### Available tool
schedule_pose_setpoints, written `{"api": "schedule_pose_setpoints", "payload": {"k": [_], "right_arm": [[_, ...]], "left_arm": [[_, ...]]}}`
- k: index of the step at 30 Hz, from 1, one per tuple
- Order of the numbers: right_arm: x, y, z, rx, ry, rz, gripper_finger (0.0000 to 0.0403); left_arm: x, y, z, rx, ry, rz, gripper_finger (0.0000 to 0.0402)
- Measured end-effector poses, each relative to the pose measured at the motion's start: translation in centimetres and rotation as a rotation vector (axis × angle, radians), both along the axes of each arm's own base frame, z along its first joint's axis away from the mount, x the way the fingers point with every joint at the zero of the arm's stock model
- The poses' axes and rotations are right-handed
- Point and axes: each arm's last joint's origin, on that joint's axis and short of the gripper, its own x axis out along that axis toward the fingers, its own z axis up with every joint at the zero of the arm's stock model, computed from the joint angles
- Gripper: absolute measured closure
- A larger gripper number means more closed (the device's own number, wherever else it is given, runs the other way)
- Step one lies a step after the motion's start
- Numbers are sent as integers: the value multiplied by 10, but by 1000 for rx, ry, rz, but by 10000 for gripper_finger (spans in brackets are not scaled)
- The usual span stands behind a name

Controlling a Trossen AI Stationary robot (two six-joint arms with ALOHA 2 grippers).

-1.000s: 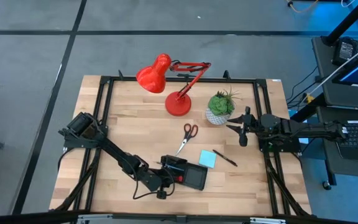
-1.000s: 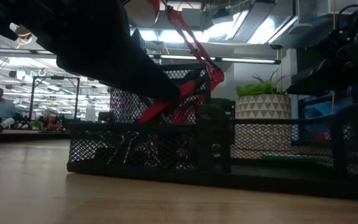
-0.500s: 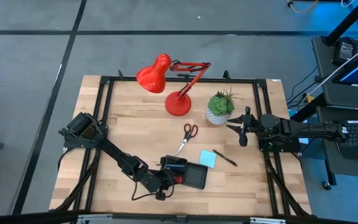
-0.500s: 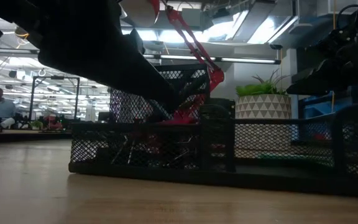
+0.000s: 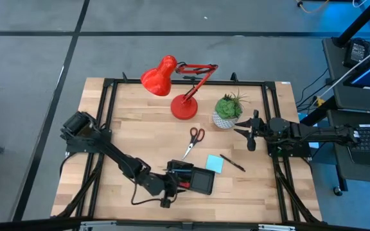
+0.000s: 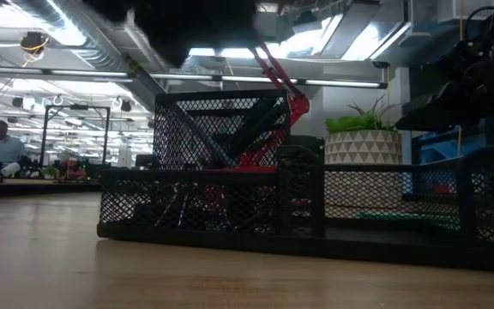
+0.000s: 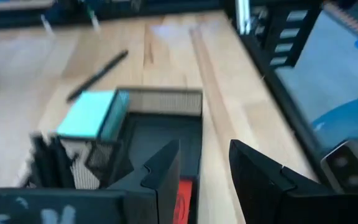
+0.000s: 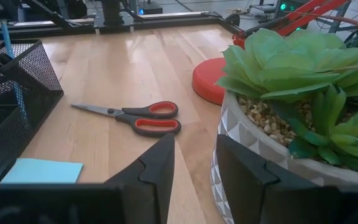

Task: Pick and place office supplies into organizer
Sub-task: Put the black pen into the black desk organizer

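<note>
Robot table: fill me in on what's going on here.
The left gripper sits at the left end of the black organizer, jaws open with nothing between them; something red lies in the tray below it. The scissors, blue sticky-note pad and a pen lie on the table outside the organizer. The right gripper waits beside the potted plant, holding nothing.
</note>
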Motion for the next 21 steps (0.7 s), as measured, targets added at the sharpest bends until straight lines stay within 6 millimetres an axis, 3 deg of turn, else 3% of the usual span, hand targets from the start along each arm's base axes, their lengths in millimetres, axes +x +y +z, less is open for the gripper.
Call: {"api": "schedule_pose_setpoints", "payload": {"k": [10, 14, 21], "right_arm": [[0, 0, 0, -3, 0, 1, 280], [0, 0, 0, -3, 0, 1, 280], [0, 0, 0, 27, -8, -8, 280]], "left_arm": [[-24, 16, 65, 157, -119, -68, 270], [-37, 28, 77, 269, -86, 15, 270], [-44, 60, 86, 254, -30, 132, 272]]}}
